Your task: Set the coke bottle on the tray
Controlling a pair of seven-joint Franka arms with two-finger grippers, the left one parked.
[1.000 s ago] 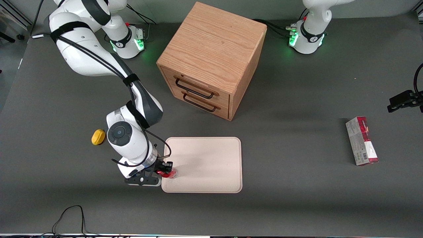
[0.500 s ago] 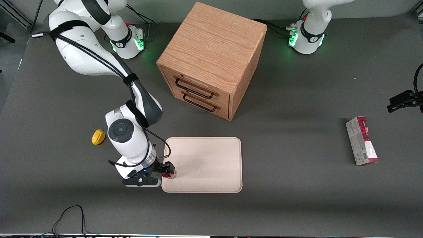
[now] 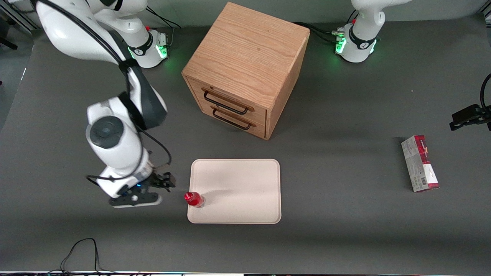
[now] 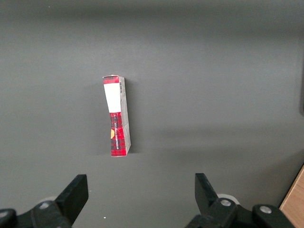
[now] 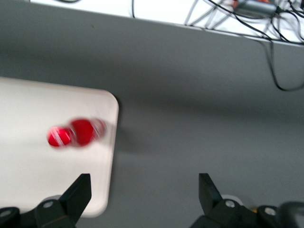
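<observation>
One tiny red coke bottle (image 3: 194, 199) with a red cap stands upright on the flat cream-white rounded-corner tray (image 3: 245, 184), close to the tray's rim on the working arm's side. The black two-pronged fingers (image 3: 165, 180) hang spread wide and empty above the dark grey table (image 3: 345, 230), well above the bottle and off to its side, apart from it.
</observation>
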